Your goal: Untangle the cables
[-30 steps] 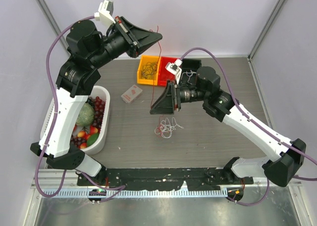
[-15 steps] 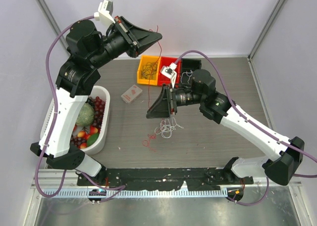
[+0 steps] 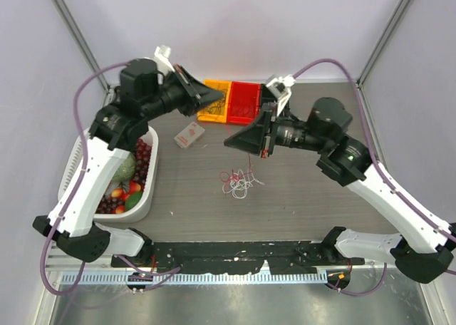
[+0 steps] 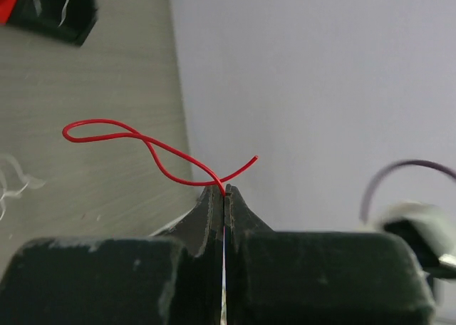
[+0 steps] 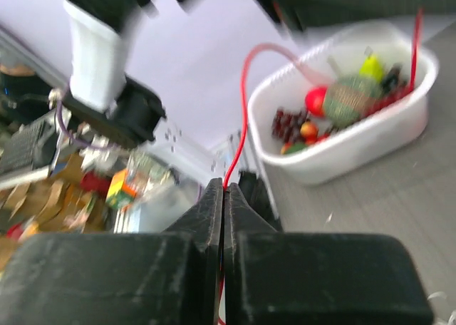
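Observation:
My left gripper (image 3: pixel 221 95) hangs above the yellow bin and is shut on a thin red cable (image 4: pixel 142 143), which curls out of its tips (image 4: pixel 224 190) in a loop. Raised over the middle of the table, my right gripper (image 3: pixel 229 141) is shut on a red cable (image 5: pixel 244 104) that rises from its tips (image 5: pixel 224 187) and bends towards the left arm. A small tangle of white and red cables (image 3: pixel 241 182) lies on the table below the right gripper. A black cable lies in the yellow bin.
A white basket (image 3: pixel 146 201) of fruit stands at the left edge, also in the right wrist view (image 5: pixel 399 125). A yellow bin (image 3: pixel 216 104) and a red bin (image 3: pixel 244 100) stand at the back. A small white and red box (image 3: pixel 189 135) lies near them. A black bin (image 4: pixel 60 15) holds white wire.
My right gripper has shut on the red cable and risen back to the right. The left arm has come down and forward. The tangle on the table has shifted slightly.

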### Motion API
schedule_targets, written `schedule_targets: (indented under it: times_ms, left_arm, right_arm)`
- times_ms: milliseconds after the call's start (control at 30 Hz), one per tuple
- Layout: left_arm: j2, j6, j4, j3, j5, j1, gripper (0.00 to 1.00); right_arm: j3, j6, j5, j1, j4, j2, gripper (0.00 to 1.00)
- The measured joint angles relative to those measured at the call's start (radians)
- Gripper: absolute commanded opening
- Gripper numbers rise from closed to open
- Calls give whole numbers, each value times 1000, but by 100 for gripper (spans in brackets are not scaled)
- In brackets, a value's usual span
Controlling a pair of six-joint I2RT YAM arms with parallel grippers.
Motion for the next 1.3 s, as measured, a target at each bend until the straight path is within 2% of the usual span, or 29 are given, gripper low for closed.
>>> schedule_targets:
  times_ms: [133,300,400,500,600,700,933,1000,1167,1300]
  left_arm:
    - [21,0,-15,-163,-1,-69,0]
    - [59,-7,-2,-278,27,-193,0]
    - [63,-18,9,-332,49,-218,2]
    - [63,-14,13,-357,50,-217,27]
    - [54,20,13,-361,28,-212,57]
    - [-3,56,14,-397,-13,-203,73]
    - [-235,157,14,-503,-144,-135,86]
    - [-301,200,16,-524,-207,-129,99]
    - [-450,315,124,-625,-272,-129,99]
    - [-493,417,267,-650,-222,-137,99]
  right_arm:
    - [50,2,132,3,47,-52,1]
    - [83,8,253,3,113,-45,1]
    - [111,10,297,3,114,-23,1]
    - [138,8,325,3,104,-12,1]
    - [163,-5,335,3,79,-16,1]
    - [167,-18,344,3,39,-39,1]
    - [168,-31,362,3,-35,-95,1]
    - [176,-34,375,3,-56,-97,1]
    - [217,-29,402,4,-103,-76,1]
    - [253,-16,425,4,-140,-43,1]
